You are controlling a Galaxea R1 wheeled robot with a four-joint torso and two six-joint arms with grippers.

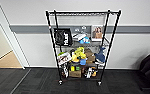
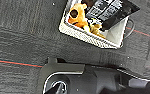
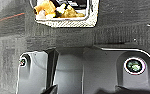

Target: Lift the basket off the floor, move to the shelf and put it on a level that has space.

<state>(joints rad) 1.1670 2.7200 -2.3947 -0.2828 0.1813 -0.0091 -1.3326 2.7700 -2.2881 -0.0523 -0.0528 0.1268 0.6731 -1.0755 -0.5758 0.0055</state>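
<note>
The basket (image 2: 91,37) stands on the dark grey carpet floor (image 2: 21,37), cream woven walls around a white lining. It holds orange and yellow soft things and a flat black item. In the right wrist view one end of the basket (image 3: 66,23) lies on the floor (image 3: 121,27) just beyond the robot's dark plate. The shelf (image 1: 51,42), a tall black wire rack on small wheels, stands against the white wall ahead. Its top level (image 1: 82,13) is bare. Nothing touches the basket.
The rack's lower tiers are crowded: a black bag (image 1: 62,37), a framed picture (image 1: 97,32), a blue plush (image 1: 100,56), a cardboard box (image 1: 75,73). A doorway with tan wooden flooring (image 1: 6,61) opens at left. A dark object (image 1: 149,67) stands at right.
</note>
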